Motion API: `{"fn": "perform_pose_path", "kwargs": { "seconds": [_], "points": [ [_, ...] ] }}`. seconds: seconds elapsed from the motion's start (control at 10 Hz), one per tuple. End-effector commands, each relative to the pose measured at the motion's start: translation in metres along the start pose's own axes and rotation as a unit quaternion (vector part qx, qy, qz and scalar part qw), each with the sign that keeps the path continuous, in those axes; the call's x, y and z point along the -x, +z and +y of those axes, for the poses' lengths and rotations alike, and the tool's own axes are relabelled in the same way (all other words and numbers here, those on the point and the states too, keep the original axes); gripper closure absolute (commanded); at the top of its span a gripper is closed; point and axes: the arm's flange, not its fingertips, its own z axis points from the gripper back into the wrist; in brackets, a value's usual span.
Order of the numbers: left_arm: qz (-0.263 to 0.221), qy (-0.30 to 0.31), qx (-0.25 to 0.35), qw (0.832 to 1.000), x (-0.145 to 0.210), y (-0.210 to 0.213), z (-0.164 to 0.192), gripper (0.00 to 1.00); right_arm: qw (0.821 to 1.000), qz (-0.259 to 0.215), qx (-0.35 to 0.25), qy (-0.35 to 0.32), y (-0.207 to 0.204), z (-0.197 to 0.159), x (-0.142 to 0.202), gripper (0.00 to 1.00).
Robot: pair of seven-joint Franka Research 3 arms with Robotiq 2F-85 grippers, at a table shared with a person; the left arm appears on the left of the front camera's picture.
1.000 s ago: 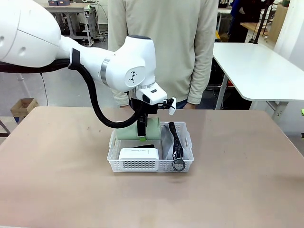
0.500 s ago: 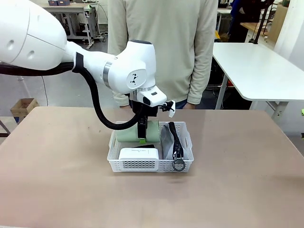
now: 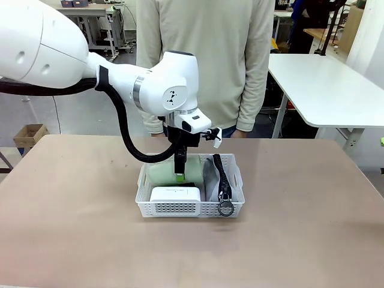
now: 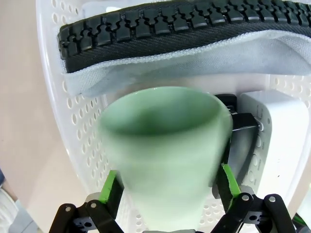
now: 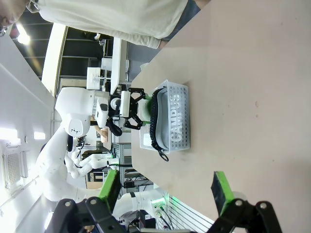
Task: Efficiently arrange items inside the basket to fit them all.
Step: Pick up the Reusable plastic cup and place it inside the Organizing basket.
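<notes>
A: How far along is the packing?

B: By my reading, nearly finished. All four items sit inside the basket (image 3: pixel 191 209): the white box (image 3: pixel 174 194) at its near left corner, the grey pouch (image 3: pixel 211 178) with its black strap along the right side, the pale green cup (image 3: pixel 163 171) lying on its side in the far left part, and the black stapler (image 4: pixel 239 130) tucked between cup and box.

A: And the grippers?

B: The left gripper (image 4: pixel 169 187) hangs low over the cup, green pads either side of it. There is a sliver of gap at each pad, so I judge the jaws spread and the cup let go, though the cup is blurred. The right gripper (image 5: pixel 165 190) stands wide and empty, well apart from the basket.

A: What is left?

B: Probably just lifting the left arm clear.

A: Do the views differ?

B: The left wrist view shows the stapler plainly; from the front it is just a dark sliver behind the box. The right wrist view takes in the whole basket from afar
</notes>
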Motion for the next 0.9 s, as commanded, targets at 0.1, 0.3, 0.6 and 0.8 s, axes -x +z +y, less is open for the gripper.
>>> {"fn": "perform_pose_path", "kwargs": {
  "seconds": [0.1, 0.3, 0.6, 0.8],
  "points": [
    [0.008, 0.006, -0.012, 1.000, -0.001, 0.004, 0.001, 0.00, 1.000, -0.002, -0.008, 0.014, 0.001, 0.000, -0.001, 0.00],
    [0.005, 0.008, -0.017, 1.000, 0.000, 0.005, 0.000, 0.00, 1.000, -0.002, -0.008, 0.014, 0.001, 0.000, -0.001, 0.00],
    [-0.022, 0.006, -0.021, 1.000, 0.005, 0.018, -0.005, 0.00, 1.000, -0.002, -0.008, 0.014, 0.001, 0.000, -0.001, 0.00],
    [-0.116, 0.022, -0.049, 0.992, 0.038, 0.072, -0.024, 0.00, 1.000, -0.002, -0.008, 0.014, 0.001, 0.000, -0.001, 0.00]
  ]
}}
